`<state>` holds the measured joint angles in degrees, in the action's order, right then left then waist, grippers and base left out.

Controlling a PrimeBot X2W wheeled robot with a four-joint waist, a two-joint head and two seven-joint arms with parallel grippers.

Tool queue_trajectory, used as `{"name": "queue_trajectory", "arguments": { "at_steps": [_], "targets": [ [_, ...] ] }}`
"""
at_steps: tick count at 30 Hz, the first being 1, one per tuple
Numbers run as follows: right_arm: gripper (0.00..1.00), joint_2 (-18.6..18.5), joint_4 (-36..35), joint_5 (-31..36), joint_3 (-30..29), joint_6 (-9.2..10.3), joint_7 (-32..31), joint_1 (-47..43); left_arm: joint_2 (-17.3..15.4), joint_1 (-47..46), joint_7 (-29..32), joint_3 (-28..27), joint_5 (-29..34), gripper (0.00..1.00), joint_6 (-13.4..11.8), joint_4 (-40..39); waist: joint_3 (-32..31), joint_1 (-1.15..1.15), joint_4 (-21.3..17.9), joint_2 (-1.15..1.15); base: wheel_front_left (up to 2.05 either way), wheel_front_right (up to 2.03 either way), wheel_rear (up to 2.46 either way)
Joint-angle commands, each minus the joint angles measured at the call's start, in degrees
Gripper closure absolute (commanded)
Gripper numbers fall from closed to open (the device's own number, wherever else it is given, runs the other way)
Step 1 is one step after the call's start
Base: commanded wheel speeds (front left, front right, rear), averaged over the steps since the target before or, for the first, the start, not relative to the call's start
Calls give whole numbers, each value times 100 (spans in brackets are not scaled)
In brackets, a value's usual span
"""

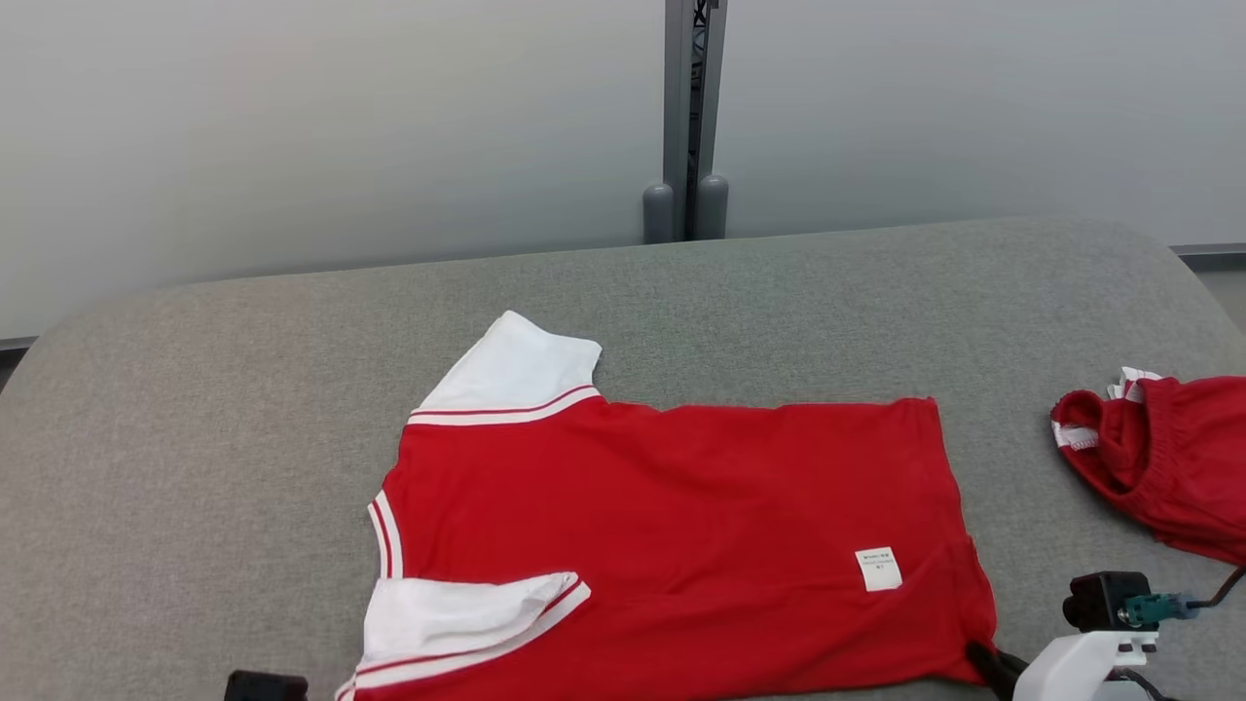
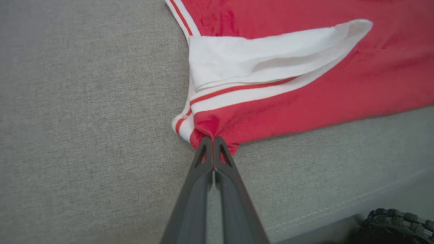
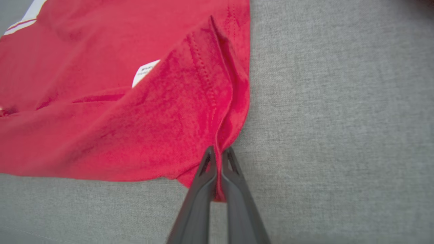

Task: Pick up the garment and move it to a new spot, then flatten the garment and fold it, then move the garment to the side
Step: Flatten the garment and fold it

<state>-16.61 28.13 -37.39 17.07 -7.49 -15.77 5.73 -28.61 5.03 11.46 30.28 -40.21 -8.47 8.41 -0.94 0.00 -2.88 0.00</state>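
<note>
Grey fabric surface (image 1: 779, 292); pale frosted wall panels (image 1: 341, 127) behind, grey metal post (image 1: 693, 97) between.

Shirt (image 1: 681, 506) on padded surface (image 1: 195, 438), second garment (image 1: 1158, 458) at its right — apart

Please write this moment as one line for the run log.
left hand: shut on shirt near-sleeve corner | right hand: shut on shirt hem corner | shirt: spread on grey cushion
</note>
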Motion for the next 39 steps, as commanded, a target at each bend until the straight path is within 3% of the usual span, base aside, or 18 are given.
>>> {"name": "queue_trajectory", "arguments": {
  "at_steps": [1, 19, 20, 21, 22, 23, 33, 39],
  "targets": [
    [100, -20, -92, 28, -57, -2, -87, -132, -70, 159, 115, 17, -78, 100, -50, -88, -12, 0, -33, 0, 0, 0, 0],
    [100, 53, -972, 414, -828, -1, -870, -781, -448, 812, 834, -18, -328, 100, -543, -1156, -32, 0, -67, 0, 0, 0, 0],
    [64, 87, -986, 459, -858, -1, -892, -794, -445, 808, 868, 1, -333, 100, -554, -1163, -33, 0, -67, 0, 0, 0, 0],
    [29, 116, -996, 493, -885, -2, -941, -812, -444, 801, 885, 6, -338, 73, -568, -1173, -34, 0, -66, 0, 0, 0, 0],
    [0, 151, -1007, 515, -929, -2, -963, -828, -443, 785, 872, -4, -313, 9, -596, -1179, -34, 0, -65, 0, 0, 0, 0],
    [0, 182, -1023, 545, -967, -1, -1008, -836, -443, 771, 874, 0, -303, 0, -622, -1182, -34, 0, -64, 0, 0, 0, 0],
    [0, 353, -1330, 820, -1278, -2, -1328, -970, -505, 719, 977, 35, -247, 0, -710, -1307, -6, 0, -122, 0, 0, 0, 0],
    [0, 400, -1554, 956, -1532, -2, -1274, -942, -584, 492, 604, -108, 21, 0, -767, -1449, 19, 0, -135, 0, 0, 0, 0]
  ]
}}
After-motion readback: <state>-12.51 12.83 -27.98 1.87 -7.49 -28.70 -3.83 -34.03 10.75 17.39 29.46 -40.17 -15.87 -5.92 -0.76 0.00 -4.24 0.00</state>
